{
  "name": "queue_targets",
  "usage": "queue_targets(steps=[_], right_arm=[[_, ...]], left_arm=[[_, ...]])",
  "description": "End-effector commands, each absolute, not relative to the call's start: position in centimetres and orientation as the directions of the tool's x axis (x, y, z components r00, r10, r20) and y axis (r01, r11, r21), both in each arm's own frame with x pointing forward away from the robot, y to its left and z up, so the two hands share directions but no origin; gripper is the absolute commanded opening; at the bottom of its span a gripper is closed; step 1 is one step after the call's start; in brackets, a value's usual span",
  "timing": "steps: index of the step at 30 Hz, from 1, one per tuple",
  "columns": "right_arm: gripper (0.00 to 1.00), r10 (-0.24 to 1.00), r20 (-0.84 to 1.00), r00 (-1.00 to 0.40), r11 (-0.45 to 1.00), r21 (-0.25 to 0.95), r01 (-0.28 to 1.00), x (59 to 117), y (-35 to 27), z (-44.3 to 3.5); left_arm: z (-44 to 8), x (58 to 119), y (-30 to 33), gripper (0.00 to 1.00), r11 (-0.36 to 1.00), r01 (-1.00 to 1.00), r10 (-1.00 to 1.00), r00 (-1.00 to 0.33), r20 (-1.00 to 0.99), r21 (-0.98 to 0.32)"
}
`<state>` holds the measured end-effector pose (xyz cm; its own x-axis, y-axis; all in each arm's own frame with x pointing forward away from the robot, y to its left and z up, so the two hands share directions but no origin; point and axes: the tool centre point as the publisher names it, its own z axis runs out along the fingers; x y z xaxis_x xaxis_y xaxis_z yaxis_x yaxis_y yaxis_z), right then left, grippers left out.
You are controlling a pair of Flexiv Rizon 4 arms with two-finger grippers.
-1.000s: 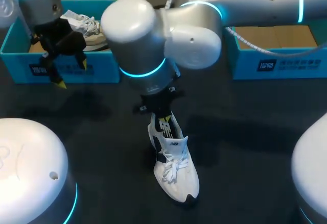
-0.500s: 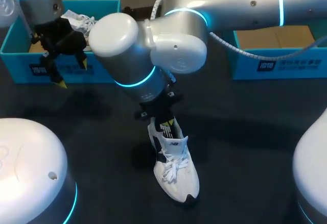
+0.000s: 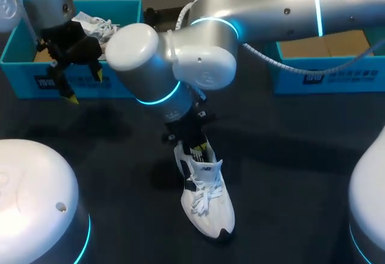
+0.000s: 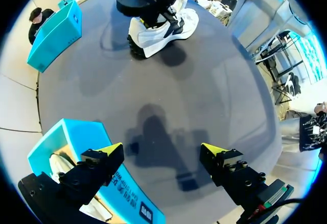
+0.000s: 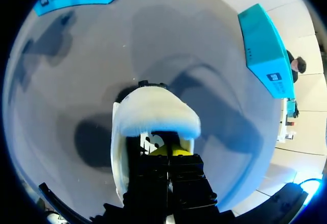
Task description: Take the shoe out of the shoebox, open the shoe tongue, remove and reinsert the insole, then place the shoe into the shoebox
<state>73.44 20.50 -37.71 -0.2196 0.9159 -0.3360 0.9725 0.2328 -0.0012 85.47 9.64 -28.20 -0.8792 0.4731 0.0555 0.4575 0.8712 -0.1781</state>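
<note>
**A:** The shoe (image 3: 206, 201) is out of its box, standing on its sole mid-table (image 3: 289, 174), toe toward the near edge, heel toward the far side.

**B:** And the right gripper (image 3: 194, 147) sits right at that heel end, its nose dipped into the shoe's mouth. Is it clamped on tongue or insole? Can't tell from here.

**A:** And the left gripper (image 3: 85, 88)?

**B:** Spread wide, holding nothing, hovering by the front wall of the left shoebox (image 3: 24, 71), well apart from the shoe.

**A:** So the right arm's the one in position. The shoe's length runs away from it toward the toe, so I'd judge any pull goes up and back out of that opening.
</note>
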Motion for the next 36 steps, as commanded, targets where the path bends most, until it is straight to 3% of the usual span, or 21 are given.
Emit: queue_targets(steps=[1, 14, 31, 36], right_arm=[[0.0, 0.918, -0.324, -0.227, 0.234, -0.016, 0.972, 73.7, 20.4, -38.9], [0.0, 0.887, -0.377, -0.266, 0.289, 0.005, 0.957, 72.6, 20.5, -36.6], [0.0, 0.909, -0.284, -0.304, 0.297, -0.07, 0.952, 72.8, 19.7, -41.0], [0.0, 0.908, -0.269, -0.322, 0.32, -0.05, 0.946, 72.3, 20.4, -39.7]], left_arm=[[-28.2, 85.4, 9.7, 1.0, 0.871, 0.458, 0.474, -0.879, 0.055, -0.177], [-28.2, 85.4, 9.7, 1.0, 0.871, 0.458, 0.474, -0.879, 0.055, -0.177], [-28.2, 85.4, 9.7, 1.0, 0.871, 0.458, 0.474, -0.879, 0.055, -0.177], [-28.2, 85.4, 9.7, 1.0, 0.871, 0.458, 0.474, -0.879, 0.055, -0.177]])
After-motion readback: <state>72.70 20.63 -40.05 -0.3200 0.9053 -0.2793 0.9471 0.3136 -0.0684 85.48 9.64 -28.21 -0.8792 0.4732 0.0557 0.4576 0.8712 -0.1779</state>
